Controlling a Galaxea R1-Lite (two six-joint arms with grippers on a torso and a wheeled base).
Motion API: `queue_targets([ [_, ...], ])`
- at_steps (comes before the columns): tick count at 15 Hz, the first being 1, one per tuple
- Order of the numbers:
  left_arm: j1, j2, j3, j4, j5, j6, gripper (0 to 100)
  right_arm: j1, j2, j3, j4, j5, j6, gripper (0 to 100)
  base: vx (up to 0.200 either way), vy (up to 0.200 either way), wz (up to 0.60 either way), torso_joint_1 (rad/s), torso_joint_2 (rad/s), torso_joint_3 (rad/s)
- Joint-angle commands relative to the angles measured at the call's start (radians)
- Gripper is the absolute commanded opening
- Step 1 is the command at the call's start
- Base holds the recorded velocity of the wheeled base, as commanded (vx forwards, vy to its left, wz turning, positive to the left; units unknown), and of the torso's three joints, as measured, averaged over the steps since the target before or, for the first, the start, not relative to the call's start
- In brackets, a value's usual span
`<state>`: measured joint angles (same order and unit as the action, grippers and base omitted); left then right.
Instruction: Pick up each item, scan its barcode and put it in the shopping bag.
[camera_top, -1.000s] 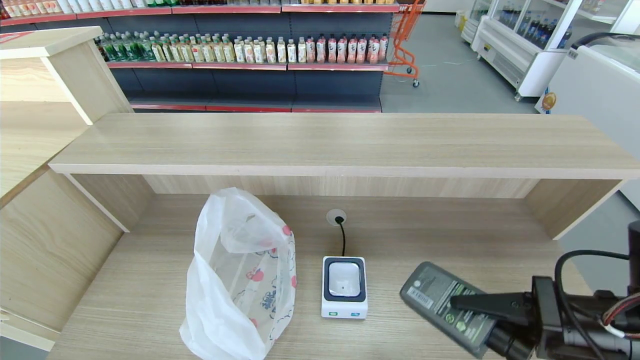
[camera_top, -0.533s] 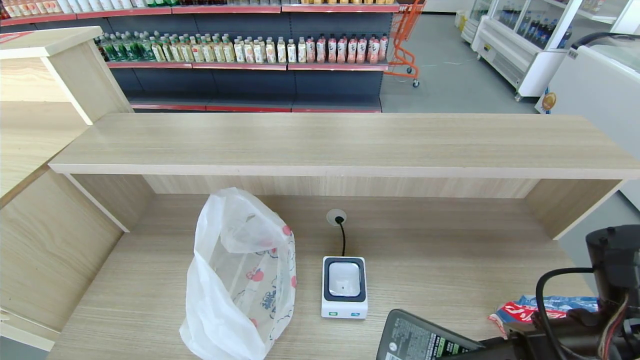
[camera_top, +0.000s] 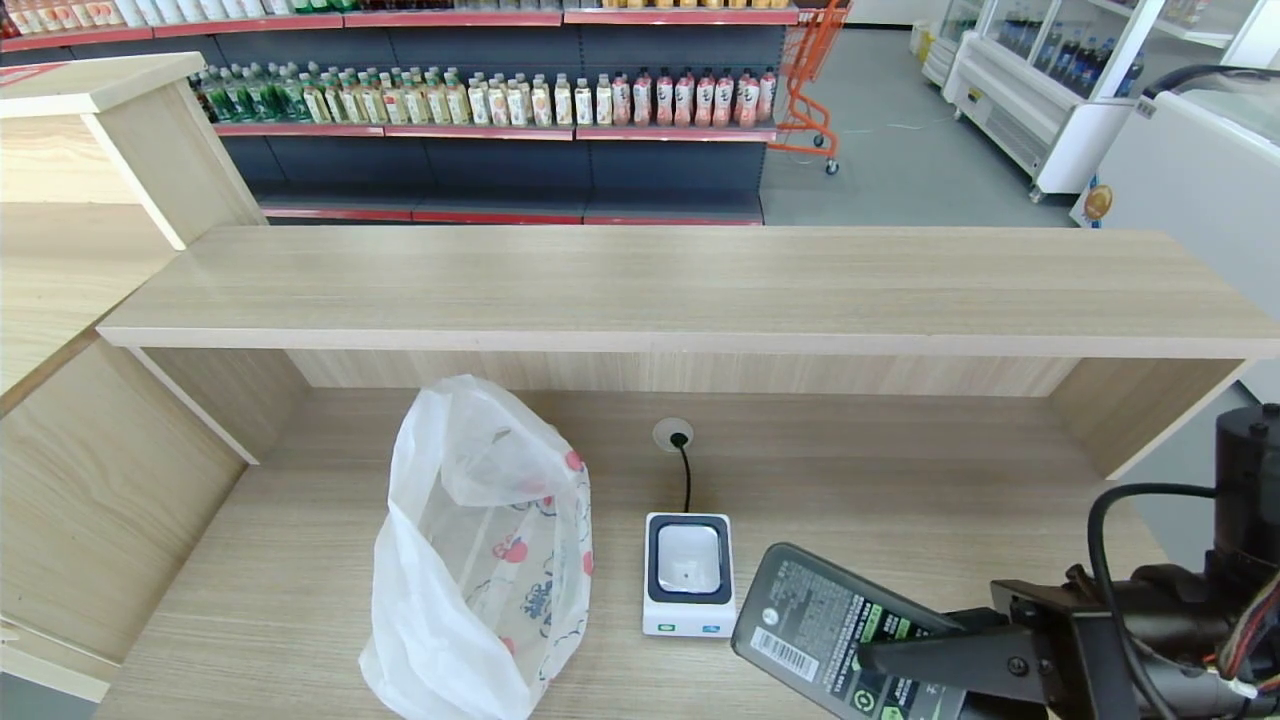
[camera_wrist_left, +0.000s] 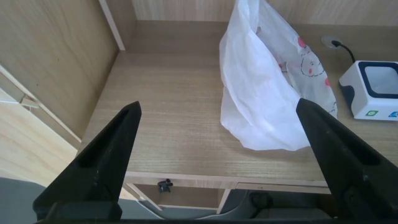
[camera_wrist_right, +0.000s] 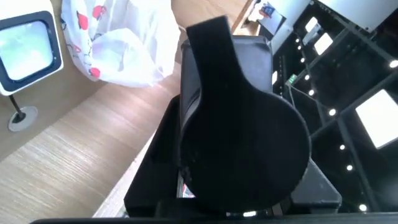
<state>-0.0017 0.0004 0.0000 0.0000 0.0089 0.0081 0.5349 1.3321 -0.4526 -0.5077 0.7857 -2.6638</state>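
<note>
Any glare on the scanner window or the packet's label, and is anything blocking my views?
Head view: no hot spot on the scanner window; the packet in the right end effector shows its barcode plainly. Right wrist view: that end effector's dark bulk covers the centre; the window looks pale and reflective. Left wrist view: the shopping bag is bright, folds readable.

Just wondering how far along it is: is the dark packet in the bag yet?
No, the right gripper holds the packet by the scanner, apart from the bag.

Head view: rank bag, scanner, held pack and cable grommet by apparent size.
Shopping bag
Dark pack in the right gripper (nearer the camera, so real rank unsure)
Barcode scanner
Cable grommet
</note>
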Motion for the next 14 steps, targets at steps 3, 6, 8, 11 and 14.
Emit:
queue_targets([
  [3,0.0,0.0,0.0,0.0,0.0,0.0,100,0.002,0.012,0.008,0.0,0.001,0.001,0,0.0,0.0,0.0,0.0,0.0,0.0],
  [6,0.0,0.0,0.0,0.0,0.0,0.0,100,0.002,0.018,0.008,-0.002,0.001,0.001,0,0.0,0.0,0.0,0.0,0.0,0.0],
  [8,0.002,0.0,0.0,0.0,0.0,0.0,100,0.002,0.018,0.011,0.0,0.001,0.016,0,0.0,0.0,0.0,0.0,0.0,0.0],
  [11,0.002,0.0,0.0,0.0,0.0,0.0,100,-0.009,-0.027,-0.012,-0.006,-0.005,0.308,0,0.0,0.0,0.0,0.0,0.0,0.0],
  [14,0.0,0.0,0.0,0.0,0.0,0.0,100,-0.085,-0.225,-0.029,-0.006,-0.273,1.016,0,0.0,0.0,0.0,0.0,0.0,0.0],
])
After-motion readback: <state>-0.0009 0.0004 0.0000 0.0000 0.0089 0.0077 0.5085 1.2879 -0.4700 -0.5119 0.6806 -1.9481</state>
